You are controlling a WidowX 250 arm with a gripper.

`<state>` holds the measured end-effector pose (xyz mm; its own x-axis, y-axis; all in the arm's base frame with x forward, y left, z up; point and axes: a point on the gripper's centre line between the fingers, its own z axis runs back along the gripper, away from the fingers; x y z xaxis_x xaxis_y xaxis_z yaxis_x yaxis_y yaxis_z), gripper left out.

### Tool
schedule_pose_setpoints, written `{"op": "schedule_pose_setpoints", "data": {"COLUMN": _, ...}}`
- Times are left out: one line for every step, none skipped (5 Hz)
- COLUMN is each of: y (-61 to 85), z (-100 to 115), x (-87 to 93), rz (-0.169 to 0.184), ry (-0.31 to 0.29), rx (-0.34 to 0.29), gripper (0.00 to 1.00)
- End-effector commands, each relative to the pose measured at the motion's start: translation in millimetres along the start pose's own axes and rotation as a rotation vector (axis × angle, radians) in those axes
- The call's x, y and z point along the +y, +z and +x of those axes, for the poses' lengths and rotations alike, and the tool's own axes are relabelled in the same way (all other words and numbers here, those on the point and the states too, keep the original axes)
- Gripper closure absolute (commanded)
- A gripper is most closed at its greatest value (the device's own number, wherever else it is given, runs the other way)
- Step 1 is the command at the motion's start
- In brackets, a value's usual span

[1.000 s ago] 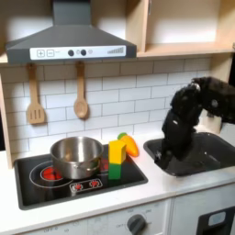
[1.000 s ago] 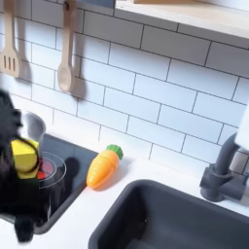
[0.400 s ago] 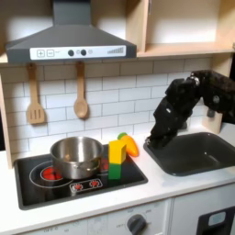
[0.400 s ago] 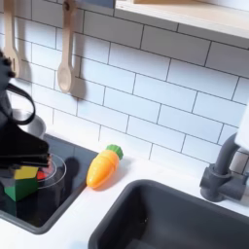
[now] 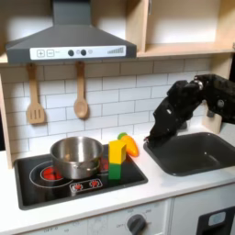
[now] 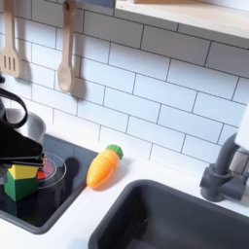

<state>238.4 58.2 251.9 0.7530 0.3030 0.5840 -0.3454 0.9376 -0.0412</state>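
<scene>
The pincer is hovering above the sink's left rim (how far open, I cannot tell), holding nothing visible. Nearest, the carrot is lying on the surface beside the stacked blocks; swinging low could knock them over.

Was all matte black, chunky boxy joint segments on the arm, ended in a slim dark gripper.

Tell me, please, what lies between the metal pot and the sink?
In the first exterior view, the yellow-and-green block and the orange carrot lie between the metal pot and the sink.
</scene>
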Motion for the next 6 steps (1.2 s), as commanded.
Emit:
{"op": "schedule_pose_setpoints", "data": {"y": -2.9, "z": 13, "x": 6.4, "rz": -0.016, "ry": 0.019, "rx": -0.147, "gripper": 1.0}}
{"op": "schedule_pose_setpoints", "data": {"y": -7.3, "z": 29, "x": 10.0, "rz": -0.018, "ry": 0.053, "rx": -0.197, "gripper": 1.0}}
{"op": "schedule_pose_setpoints", "data": {"y": -5.6, "z": 49, "x": 14.9, "rz": -0.008, "ry": 0.077, "rx": -0.255, "gripper": 1.0}}
{"op": "schedule_pose_setpoints", "data": {"y": -4.1, "z": 60, "x": 18.5, "rz": -0.031, "ry": 0.119, "rx": -0.302, "gripper": 1.0}}
{"op": "schedule_pose_setpoints", "data": {"y": 1.1, "z": 72, "x": 21.1, "rz": -0.104, "ry": 0.164, "rx": -0.391, "gripper": 1.0}}
{"op": "schedule_pose_setpoints", "data": {"y": 6.8, "z": 78, "x": 21.7, "rz": -0.118, "ry": 0.167, "rx": -0.461, "gripper": 1.0}}
